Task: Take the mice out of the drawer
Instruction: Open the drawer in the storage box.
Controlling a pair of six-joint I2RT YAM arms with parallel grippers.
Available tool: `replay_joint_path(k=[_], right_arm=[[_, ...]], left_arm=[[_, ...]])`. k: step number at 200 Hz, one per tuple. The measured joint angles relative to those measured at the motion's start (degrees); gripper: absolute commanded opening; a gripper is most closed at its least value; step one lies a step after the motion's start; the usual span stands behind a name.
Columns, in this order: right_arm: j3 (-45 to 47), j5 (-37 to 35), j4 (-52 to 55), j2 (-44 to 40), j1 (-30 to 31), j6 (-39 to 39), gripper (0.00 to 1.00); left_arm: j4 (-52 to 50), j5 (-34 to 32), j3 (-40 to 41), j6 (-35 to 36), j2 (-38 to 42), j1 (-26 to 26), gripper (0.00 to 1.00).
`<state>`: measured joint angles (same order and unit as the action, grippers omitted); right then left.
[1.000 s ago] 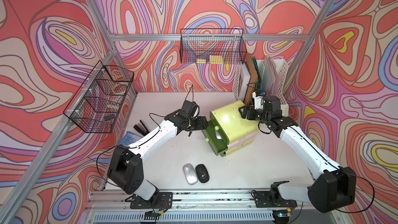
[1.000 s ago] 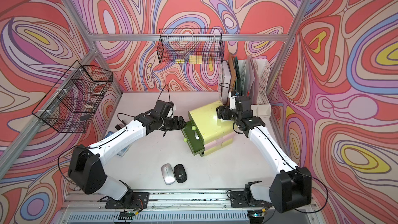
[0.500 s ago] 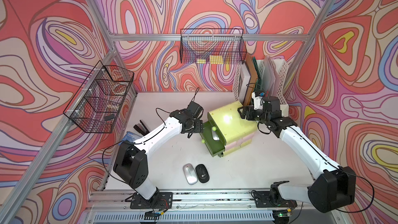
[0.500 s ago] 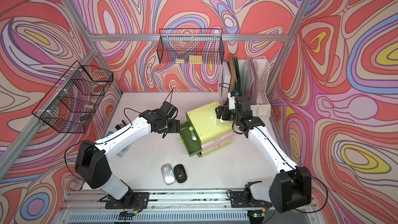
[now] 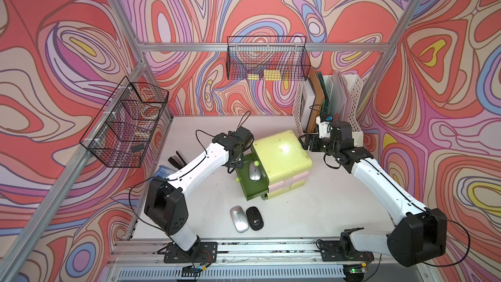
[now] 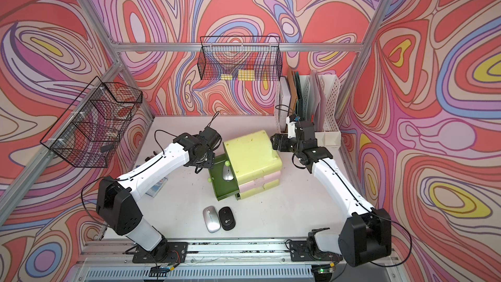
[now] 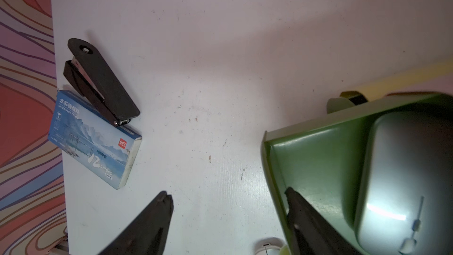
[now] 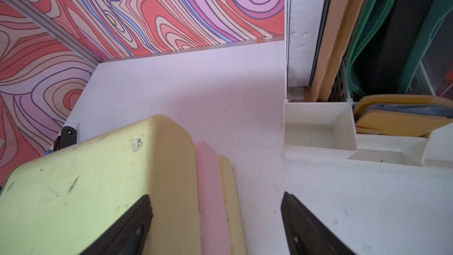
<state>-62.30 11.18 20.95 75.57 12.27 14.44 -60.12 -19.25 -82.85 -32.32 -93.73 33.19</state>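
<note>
- the green drawer (image 5: 252,189) is standing pulled out of the top of the pastel drawer unit (image 5: 282,153), toward the left arm's side. the unit is sitting mid-table, with its far corner coming near the white file rack (image 5: 352,96).
- the white table (image 5: 311,212) is lying open between the drawer and the front rail (image 5: 271,244), and on the stretch out toward the left wall. there a black stapler (image 7: 100,82) and a blue paint box (image 7: 95,138) are lying together close to the table's edge.
- i am counting three in view. one silver mouse (image 5: 254,172) is lying inside the drawer. a second silver mouse (image 5: 239,218) and a black mouse (image 5: 254,218) are lying side by side on the table in front of it.
- the left gripper (image 7: 228,201) is hanging wide open and holding nothing. it is straddling the drawer's side wall, with one finger (image 7: 301,214) reaching inside beside the silver mouse and the other over bare table.
- the right gripper (image 8: 215,204) is also gaping wide and carrying nothing, straddling the unit's back edge. one finger is hovering over the lid and one over the table. i cannot tell whether it is touching the lid.
</note>
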Motion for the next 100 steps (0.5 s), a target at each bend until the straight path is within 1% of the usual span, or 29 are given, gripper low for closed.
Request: replay_joint_path(k=[41,67,100], right_arm=[[0.0,-0.4,0.2,0.4,-0.2,0.0,0.87],[0.0,-0.4,0.2,0.4,-0.2,0.0,0.87],[0.0,-1.5,0.1,0.4,-0.4,0.0,0.87]], left_arm=[[4.7,8.6,0.5,1.7,2.8,1.5,0.77],[6.3,13.9,-0.5,2.5,2.5,3.2,0.77],[5.9,16.9,-2.3,3.0,0.4,3.9,0.77]])
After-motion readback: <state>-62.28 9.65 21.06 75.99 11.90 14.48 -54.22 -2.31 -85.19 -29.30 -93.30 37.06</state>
